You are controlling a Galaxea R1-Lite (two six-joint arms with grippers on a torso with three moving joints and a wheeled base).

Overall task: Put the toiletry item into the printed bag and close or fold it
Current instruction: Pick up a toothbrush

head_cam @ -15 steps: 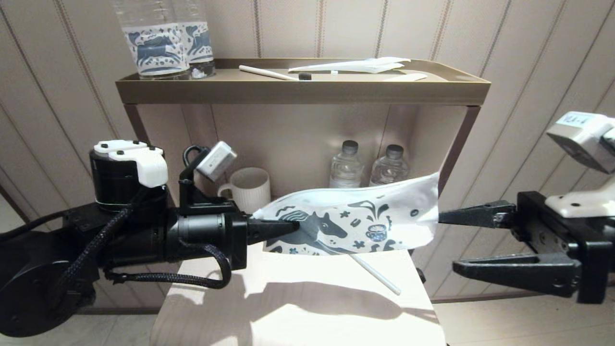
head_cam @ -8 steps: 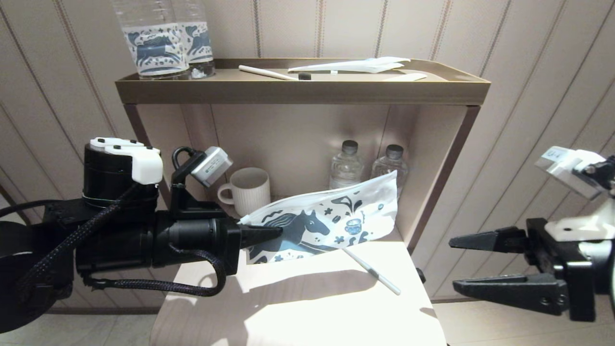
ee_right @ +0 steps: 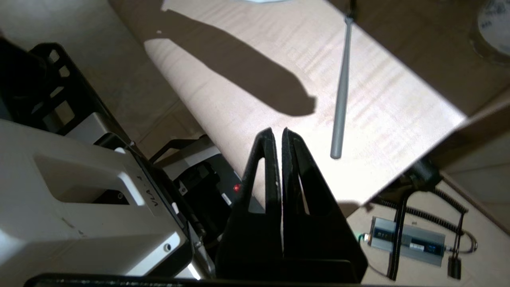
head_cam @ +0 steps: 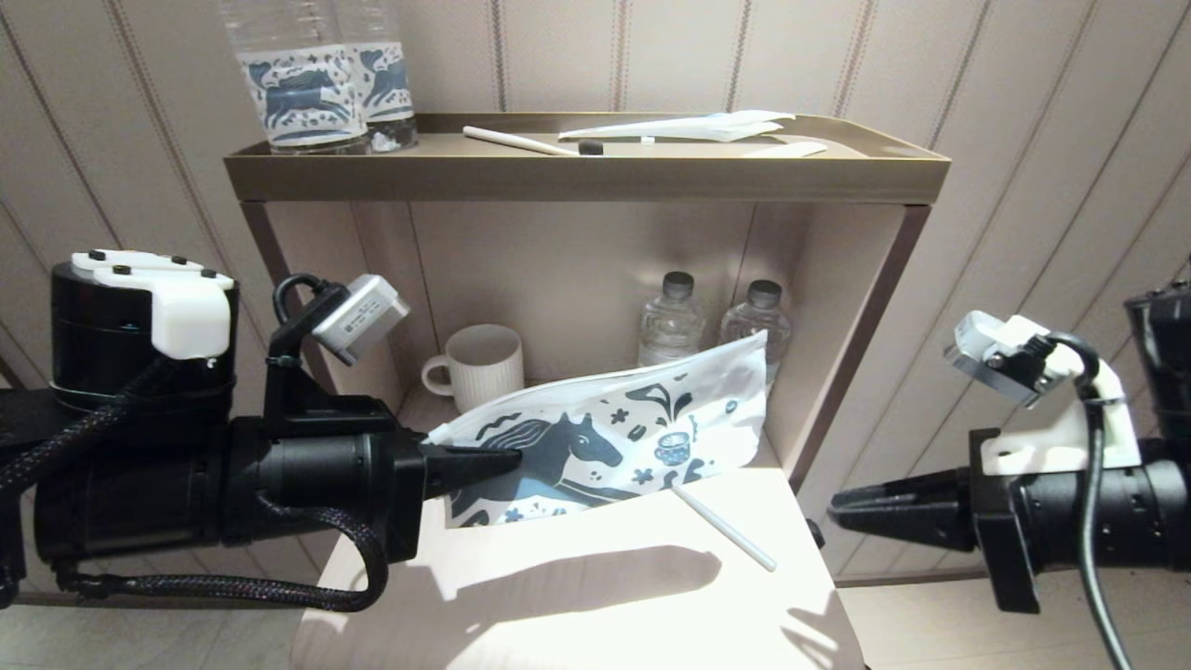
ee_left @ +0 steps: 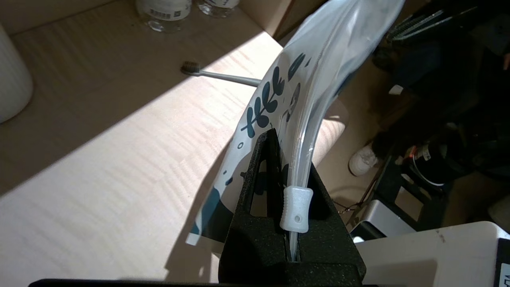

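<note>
Two grippers: left gripper [head_cam: 498, 458] clamps bag [head_cam: 614, 437] at its left end, upright over table [head_cam: 595, 596]; right gripper [head_cam: 842, 514] closed, empty, off table's right edge; toothbrush [head_cam: 724, 528] lies outside, so best reopen right fingers before grasping its handle.

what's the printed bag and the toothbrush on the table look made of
Printed bag: thin, glossy, flexible plastic film by its look; it bows where the left gripper holds it, and light shines through in the wrist view. Toothbrush: probably matte moulded plastic, a slim, pale, rigid handle.
</note>
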